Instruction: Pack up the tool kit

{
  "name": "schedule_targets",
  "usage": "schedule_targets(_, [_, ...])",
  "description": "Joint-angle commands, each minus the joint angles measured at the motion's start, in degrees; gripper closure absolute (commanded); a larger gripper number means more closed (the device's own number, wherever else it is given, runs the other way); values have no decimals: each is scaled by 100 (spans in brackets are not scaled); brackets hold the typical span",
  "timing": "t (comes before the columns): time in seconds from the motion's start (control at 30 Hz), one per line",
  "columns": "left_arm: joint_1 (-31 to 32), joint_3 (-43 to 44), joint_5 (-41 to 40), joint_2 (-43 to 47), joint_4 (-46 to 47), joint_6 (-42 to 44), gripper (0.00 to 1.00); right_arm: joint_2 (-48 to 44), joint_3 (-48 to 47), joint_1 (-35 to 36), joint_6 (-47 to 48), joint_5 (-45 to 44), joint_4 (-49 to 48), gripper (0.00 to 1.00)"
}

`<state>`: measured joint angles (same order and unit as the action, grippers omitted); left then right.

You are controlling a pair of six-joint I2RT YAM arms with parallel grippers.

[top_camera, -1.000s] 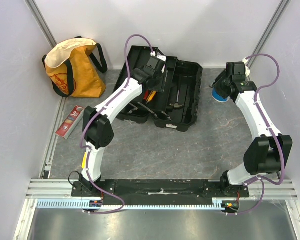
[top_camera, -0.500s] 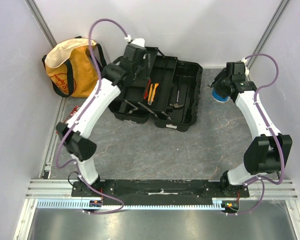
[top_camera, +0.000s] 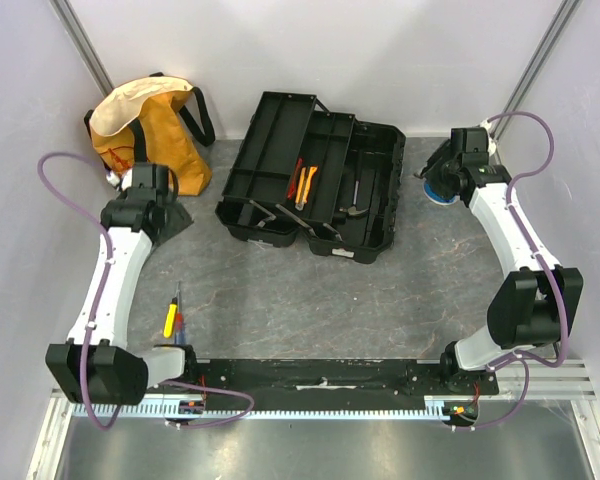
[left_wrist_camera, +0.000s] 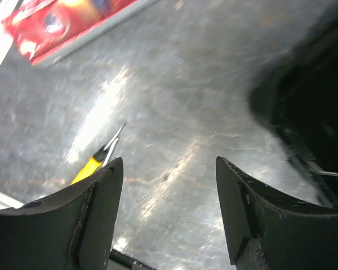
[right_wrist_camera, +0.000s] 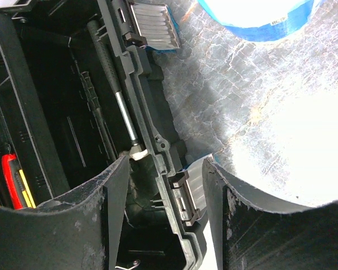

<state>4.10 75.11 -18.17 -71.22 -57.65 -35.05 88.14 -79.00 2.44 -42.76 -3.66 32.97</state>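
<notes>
The tool kit (top_camera: 310,190) lies open at the back of the table, a black toolbox with its tray folded out and hand tools inside. My left gripper (top_camera: 170,218) is off to its left beside the yellow bag, and in the left wrist view it (left_wrist_camera: 169,166) hangs open over bare table with nothing between the fingers. The tool kit's dark edge (left_wrist_camera: 315,101) shows at the right of that view. My right gripper (right_wrist_camera: 166,163) is open, with its fingers on either side of the tool kit's right rim and a grey latch (right_wrist_camera: 186,191). From above it (top_camera: 432,172) sits at the box's right edge.
A yellow-orange fabric bag (top_camera: 145,135) stands at the back left. A yellow-handled screwdriver (top_camera: 170,318) lies by the left arm's base. A red package (left_wrist_camera: 62,19) lies near the left wall. A blue tape roll (top_camera: 440,190) sits right of the box.
My left arm has swung from above the open tool kit out to the left, down near the bag, and its jaws have widened. The right arm has hardly moved.
</notes>
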Motion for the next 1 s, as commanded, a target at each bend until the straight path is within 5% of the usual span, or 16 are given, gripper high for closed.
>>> schedule_targets(0.0, [-653,-900,453,74,-63,-118,26,46,113,-24,101,41,-151,37])
schedule_targets(0.27, [-1288,-2044,666,-558,675,463,23,46,183,-15,233,-12,-168,28])
schedule_targets(0.4, [-1394,-2369,88,-709,1132,700,7,46,183,-24,347,-47,-186,22])
schedule_targets(0.53, [-1780,-2597,287,-692,1606,806,4,54,175,-24,427,-82,-186,19])
schedule_targets(0.77, [-1790,-2887,1561,-1025,1792,614,14,195,34,-77,400,-29,-186,19])
schedule_targets(0.97, [-1790,-3099,1791,-1051,1784,464,25,327,-54,-103,339,58,-186,20])
